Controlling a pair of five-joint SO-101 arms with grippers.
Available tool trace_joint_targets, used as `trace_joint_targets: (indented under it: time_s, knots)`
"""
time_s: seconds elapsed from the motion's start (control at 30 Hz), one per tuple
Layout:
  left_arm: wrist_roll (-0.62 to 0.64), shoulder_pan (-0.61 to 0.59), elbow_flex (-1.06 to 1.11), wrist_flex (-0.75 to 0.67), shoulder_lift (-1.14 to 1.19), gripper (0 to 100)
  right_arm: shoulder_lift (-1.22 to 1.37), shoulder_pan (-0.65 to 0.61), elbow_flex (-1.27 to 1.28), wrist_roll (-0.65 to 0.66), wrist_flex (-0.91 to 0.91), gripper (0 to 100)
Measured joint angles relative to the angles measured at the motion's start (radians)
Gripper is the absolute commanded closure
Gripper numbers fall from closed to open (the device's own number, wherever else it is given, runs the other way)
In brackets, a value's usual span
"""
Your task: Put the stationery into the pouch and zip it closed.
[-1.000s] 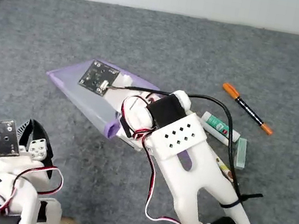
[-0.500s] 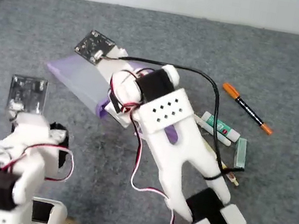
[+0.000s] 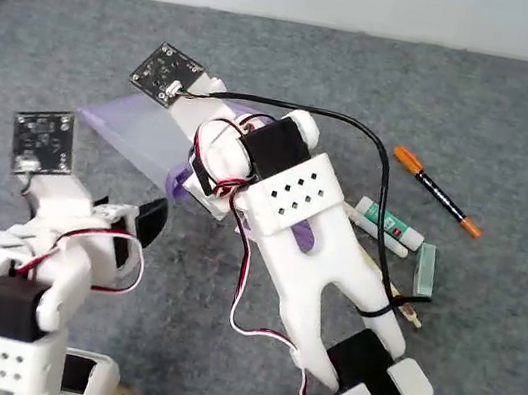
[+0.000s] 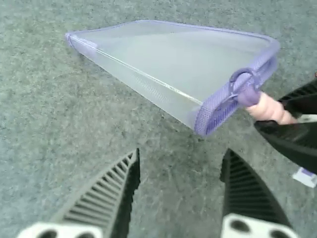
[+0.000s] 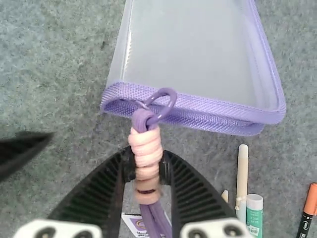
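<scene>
Right gripper [image 5: 146, 171] clamped on zipper pull [image 5: 144, 141], left gripper [image 4: 178, 173] jaws apart, pouch [image 4: 168, 54] unheld: pulling may just drag it; orange-capped marker [image 3: 436, 192] not yet inside

Right gripper [image 5: 146, 166], extended toward 11 o'clock, pinches the zip pull [image 5: 143, 136]; left gripper [image 4: 178, 163] (jaws spread) sits at 7 o'clock.

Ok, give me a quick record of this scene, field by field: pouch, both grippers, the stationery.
pouch: translucent, purple-edged, zipper end lifted off the table
right gripper: fingers shut on the zipper pull
left gripper: fingers open, holding nothing, near the pouch's zipper end
stationery: orange pen, glue stick, green block, all on the table outside the pouch
</scene>
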Motion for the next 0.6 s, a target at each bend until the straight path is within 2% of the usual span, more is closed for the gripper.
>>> trace_joint_targets:
  time_s: [0.33, 0.5, 0.6]
  knots:
    - [0.006, 0.003, 0.106, -0.189, 0.0, 74, 0.0, -0.002, 0.0, 0.0, 0.018, 98.9]
    - [0.031, 0.089, 0.184, -0.253, 0.002, 74, 0.0, -0.006, 0.0, 0.0, 0.028, 98.9]
    - [0.063, 0.098, 0.23, -0.305, 0.003, 74, -0.002, -0.018, 0.0, 0.0, 0.028, 98.9]
